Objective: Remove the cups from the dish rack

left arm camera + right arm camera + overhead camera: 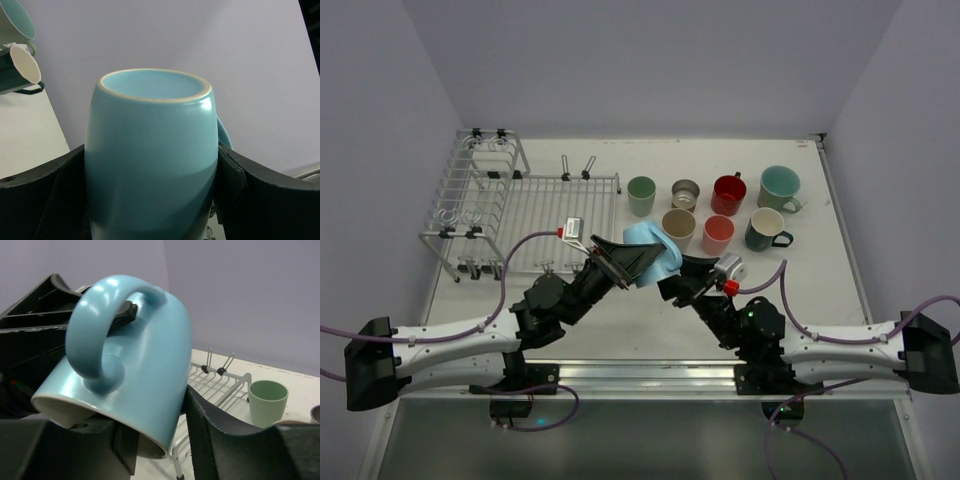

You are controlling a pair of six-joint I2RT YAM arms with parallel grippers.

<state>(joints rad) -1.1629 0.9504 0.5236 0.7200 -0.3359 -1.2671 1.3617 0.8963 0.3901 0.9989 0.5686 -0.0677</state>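
A light blue mug [657,249] hangs tilted over the table in front of the dish rack [560,215], and my left gripper [632,260] is shut on its body. In the left wrist view the mug [150,150] fills the space between both black fingers [60,200]. My right gripper [686,268] is at the mug's mouth. In the right wrist view the mug [145,355] shows its handle, with my right gripper [160,435] straddling the rim wall. One finger [215,435] touches outside; the other sits inside with a gap. No cup shows in the rack.
Several cups stand right of the rack: pale green [641,195], metallic [686,192], red [728,194], teal [780,187], beige [678,228], pink [718,234] and a dark one [767,229]. The rack's taller slotted section [475,195] is at far left.
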